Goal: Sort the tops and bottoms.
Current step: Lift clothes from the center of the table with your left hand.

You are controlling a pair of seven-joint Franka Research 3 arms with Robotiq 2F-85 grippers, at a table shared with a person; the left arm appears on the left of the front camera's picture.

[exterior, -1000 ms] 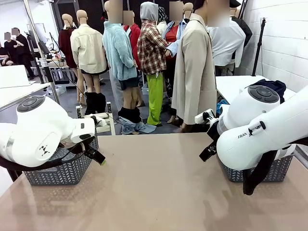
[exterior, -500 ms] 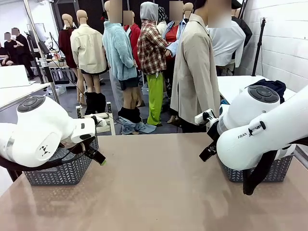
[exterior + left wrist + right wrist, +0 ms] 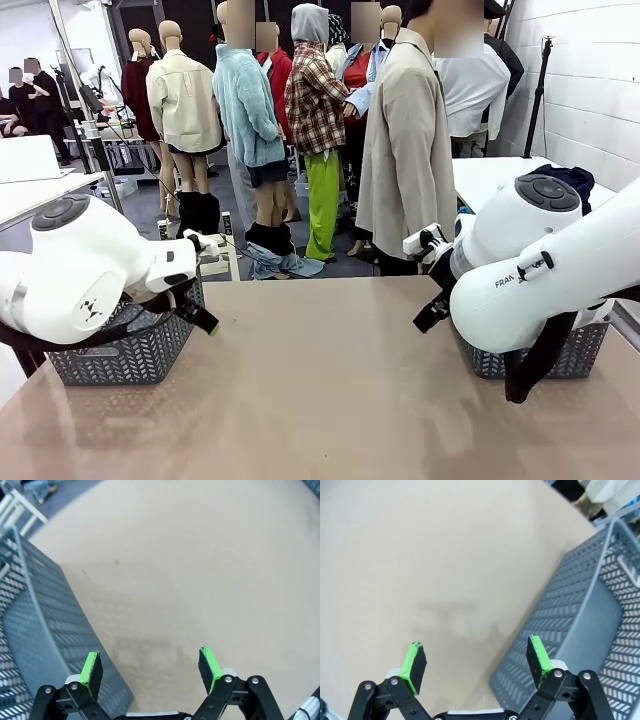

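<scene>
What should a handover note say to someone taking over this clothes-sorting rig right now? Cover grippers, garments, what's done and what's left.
The left gripper is open and holds nothing, above the table beside the left grey basket.
The right gripper is open and holds nothing, beside the right grey basket.
Garments: the tabletop between the baskets is bare. Some dark fabric lies on the white table behind the right arm, kind unclear.
Done: nothing, as far as can be seen.
Left: the whole sort.
</scene>
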